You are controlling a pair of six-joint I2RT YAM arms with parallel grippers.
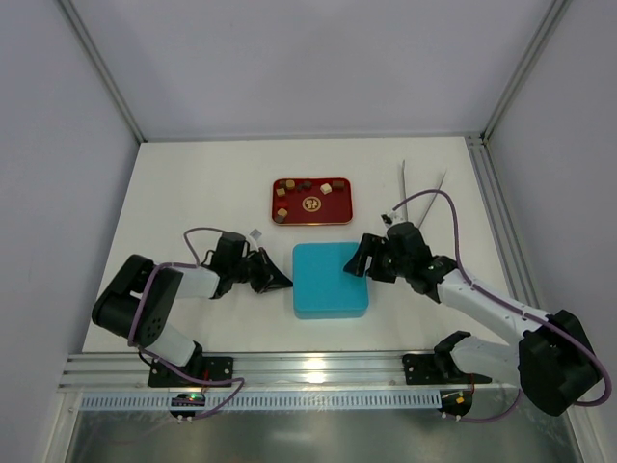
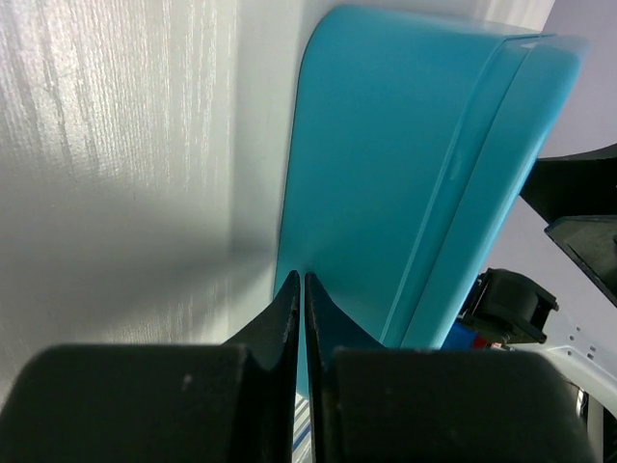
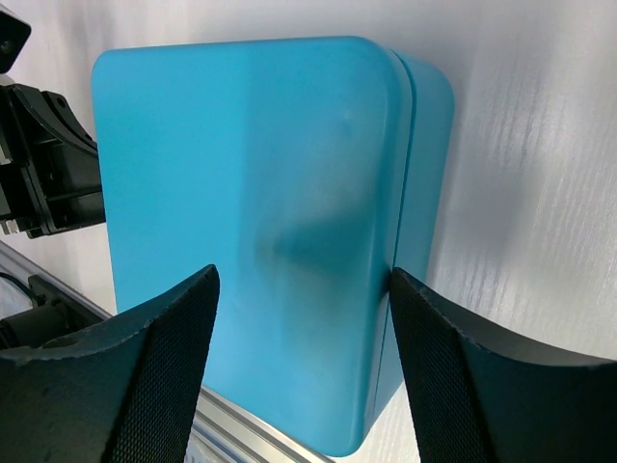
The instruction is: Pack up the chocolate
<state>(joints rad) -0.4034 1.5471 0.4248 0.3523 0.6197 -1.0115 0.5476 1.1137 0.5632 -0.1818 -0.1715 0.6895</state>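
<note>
Fingers of the left gripper [image 2: 301,280] are shut beside the blue box [image 1: 330,280]; the right gripper [image 1: 361,260] is spread open. In the red tray [image 1: 333,212] the chocolate [image 1: 326,189] is seen: judged light, easily marked, best pinched gently.

In the top view we look down from high behind the near edge, taking in the whole counter [image 1: 193,193], with the blue box [image 1: 330,280] between the two sets of jaws. Our left wrist view sits low behind the left jaws, facing past their tips at the box [image 2: 405,174], very close. Our right wrist view looks out between the right jaws onto the same box [image 3: 260,222], equally near. All three share it.
</note>
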